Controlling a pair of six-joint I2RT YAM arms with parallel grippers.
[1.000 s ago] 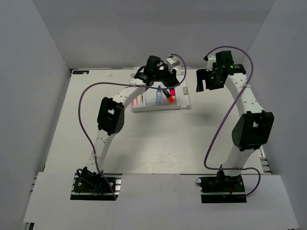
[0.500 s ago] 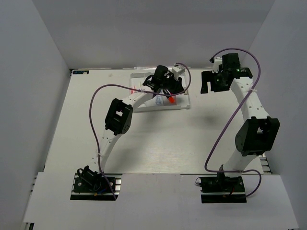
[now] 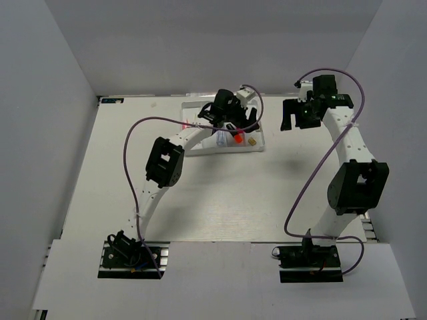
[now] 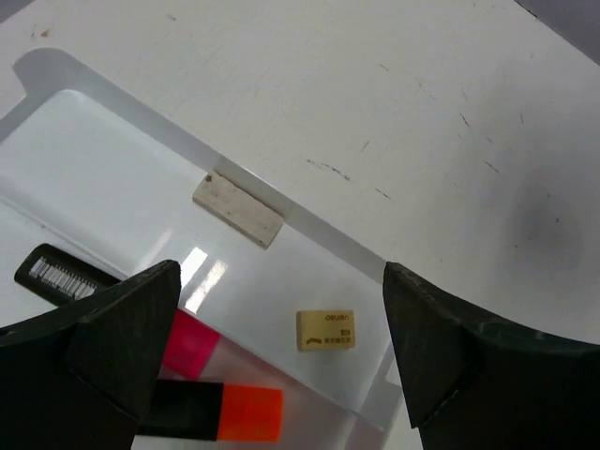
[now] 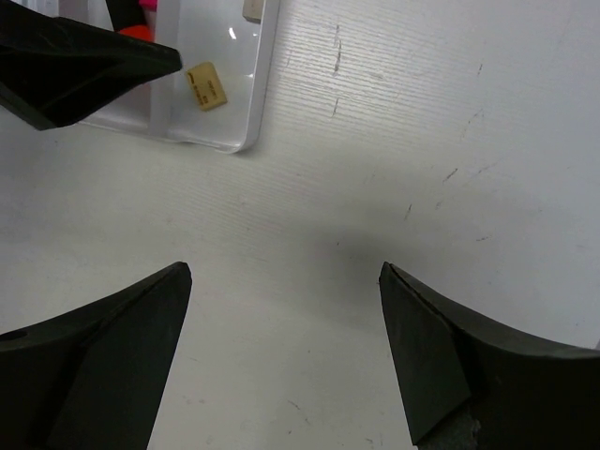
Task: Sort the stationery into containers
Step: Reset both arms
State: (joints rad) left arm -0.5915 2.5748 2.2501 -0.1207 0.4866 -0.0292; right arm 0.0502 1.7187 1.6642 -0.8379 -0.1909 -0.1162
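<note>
The white tray (image 3: 257,149) lies at the back of the table. My left gripper (image 4: 279,269) hangs open above the tray's right-hand compartment (image 4: 112,159). Straight below its spread fingers a small beige eraser (image 4: 325,330) lies flat on the tray floor, touching neither finger. A longer beige eraser (image 4: 238,209) rests against the tray's rim. Two black highlighters lie beside them, one pink-ended (image 4: 192,345), one orange-ended (image 4: 251,413). My right gripper (image 5: 283,269) stands open over bare table to the right of the tray (image 5: 255,84), with nothing in it.
From above, the left arm reaches over the tray and hides most of it; the orange highlighter end (image 3: 237,139) and the small eraser (image 3: 253,141) show. Grey walls close in the table on three sides. The right gripper (image 3: 293,115) is near the back wall.
The left gripper came down over the tray, then opened, and the small eraser now lies free in the tray. The right arm drifted slightly to the right.
</note>
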